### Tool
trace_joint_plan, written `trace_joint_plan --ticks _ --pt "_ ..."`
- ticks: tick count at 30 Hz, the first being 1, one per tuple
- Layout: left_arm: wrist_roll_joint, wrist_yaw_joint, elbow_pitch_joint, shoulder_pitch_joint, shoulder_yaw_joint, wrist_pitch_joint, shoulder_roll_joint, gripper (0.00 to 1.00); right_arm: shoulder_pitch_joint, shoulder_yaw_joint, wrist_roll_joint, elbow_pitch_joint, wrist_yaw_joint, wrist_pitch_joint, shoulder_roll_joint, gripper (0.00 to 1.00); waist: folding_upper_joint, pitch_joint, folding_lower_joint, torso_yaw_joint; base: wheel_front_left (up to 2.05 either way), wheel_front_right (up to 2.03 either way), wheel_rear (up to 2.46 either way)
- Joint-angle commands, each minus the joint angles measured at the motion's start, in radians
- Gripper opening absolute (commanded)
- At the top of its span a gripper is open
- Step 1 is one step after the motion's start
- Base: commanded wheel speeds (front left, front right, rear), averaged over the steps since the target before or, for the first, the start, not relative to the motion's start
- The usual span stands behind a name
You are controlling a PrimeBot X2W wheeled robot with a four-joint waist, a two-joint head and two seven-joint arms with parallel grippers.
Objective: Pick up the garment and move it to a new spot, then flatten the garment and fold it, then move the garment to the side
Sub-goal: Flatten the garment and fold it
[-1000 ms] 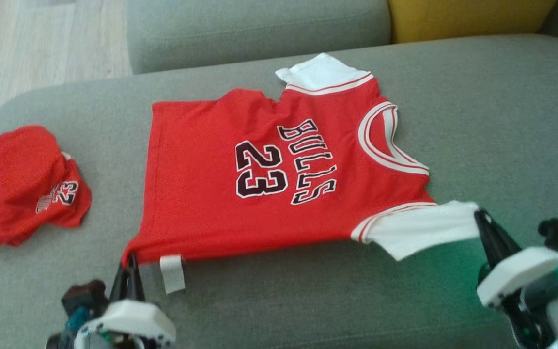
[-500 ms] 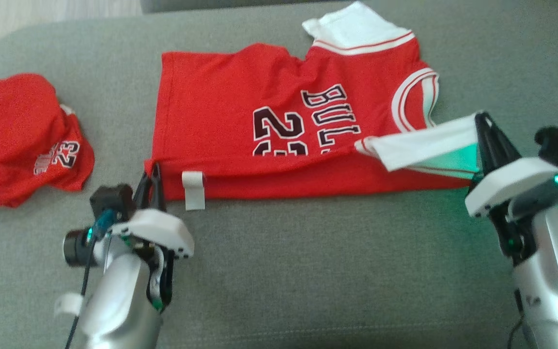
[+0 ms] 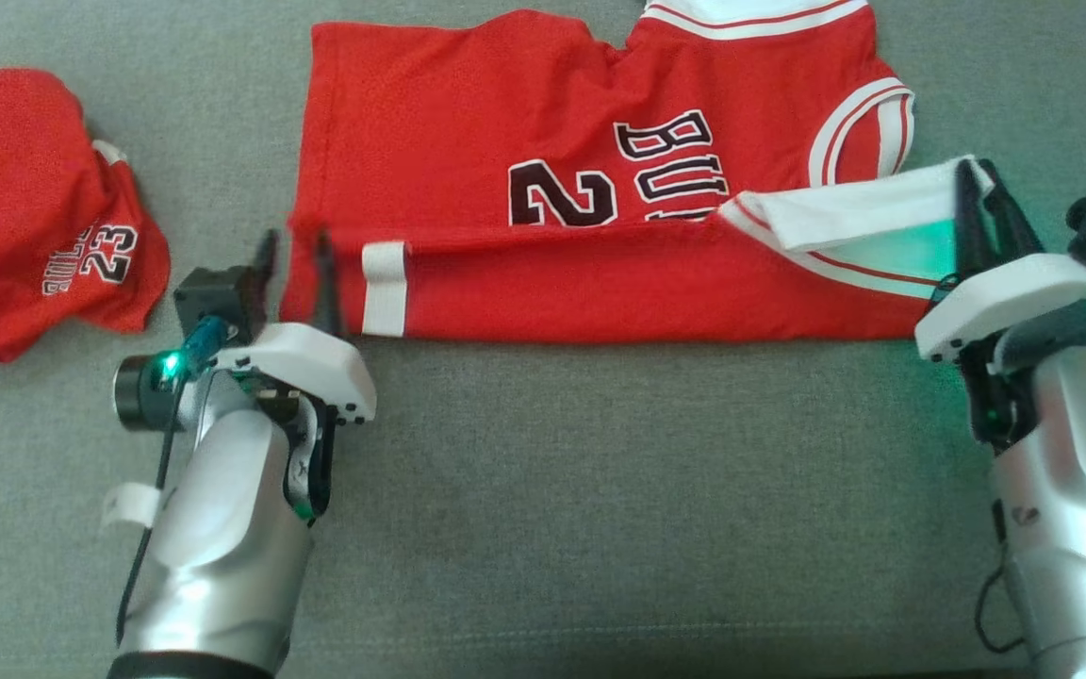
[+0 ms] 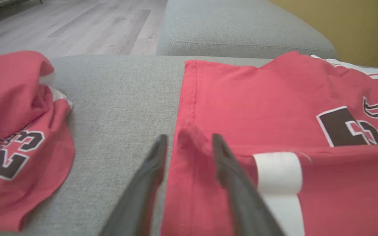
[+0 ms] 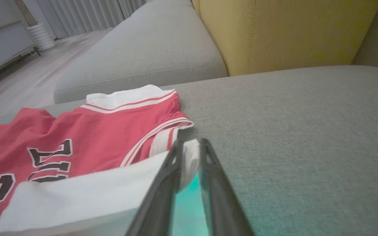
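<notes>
Your left gripper (image 3: 296,250) stands parted astride the folded hem of the garment (image 3: 468,113), letting it lie; your right gripper (image 3: 977,174), slightly parted, is opening to let the sleeve (image 3: 863,203) go.

The garment (image 3: 468,123) is bright red, with white sleeves edged in thin red stripes and a white neckline band carrying a red stripe. Black numerals and letters, each outlined in white, run across it, and a plain white label (image 3: 384,288) crosses its folded-up edge. Left of the garment lies a second red piece (image 3: 24,207) with a black "23" outlined in white. Under the garment the sofa (image 3: 600,490) is a flecked grey weave. Beyond the garment, a cushion (image 5: 284,32) is mustard yellow and the floor (image 4: 87,26) is pale wood grain. At the garment's near edge, the left tool (image 3: 294,240) and right tool (image 3: 977,170) have dark grey fingers, white housings and silver forearms — each with a green glow.
</notes>
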Motion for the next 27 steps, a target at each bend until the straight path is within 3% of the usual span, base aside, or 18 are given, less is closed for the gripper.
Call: trace_joint_plan --ticks 1,8,16,24,25,26,27 --pt "-0.018 0.017 -0.033 -0.009 0.031 -0.006 0.021 1.0 -0.028 0.019 -0.012 -0.023 0.006 -0.047 0.011 1.0 0.0 -0.002 -0.0002 -0.002 0.0 0.0 0.0" --pt "-0.069 0.043 -0.116 0.122 0.039 -0.006 0.021 1.0 0.06 0.006 0.007 -0.011 0.006 -0.156 0.033 1.0 0.0 -0.022 -0.0002 -0.009 0.0 0.0 0.0" --pt "-0.117 0.07 -0.16 0.214 0.006 -0.006 0.021 1.0 0.175 0.005 0.03 -0.004 0.006 -0.145 0.052 1.0 0.0 -0.033 -0.0002 -0.013 0.0 0.0 0.0" --pt "-0.118 0.071 -0.16 0.203 -0.003 -0.006 0.021 1.0 0.171 -0.006 0.013 0.033 0.006 -0.108 0.061 1.0 0.0 -0.027 -0.0002 0.003 0.0 0.0 0.0" --pt "-0.119 0.067 -0.158 0.201 -0.002 -0.006 0.021 1.0 0.168 -0.002 0.011 0.041 0.006 -0.099 0.061 0.83 0.0 -0.027 -0.0002 0.005 0.0 0.0 0.0" --pt "-0.12 0.064 -0.159 0.198 0.0 -0.006 0.021 1.0 0.164 0.0 0.013 0.047 0.006 -0.094 0.062 0.35 0.0 -0.026 -0.0002 0.007 0.0 0.0 0.0" --pt "-0.122 0.062 -0.16 0.197 0.004 -0.006 0.021 1.0 0.161 0.005 0.014 0.052 0.006 -0.089 0.061 0.0 0.0 -0.026 -0.0002 0.009 0.0 0.0 0.0"
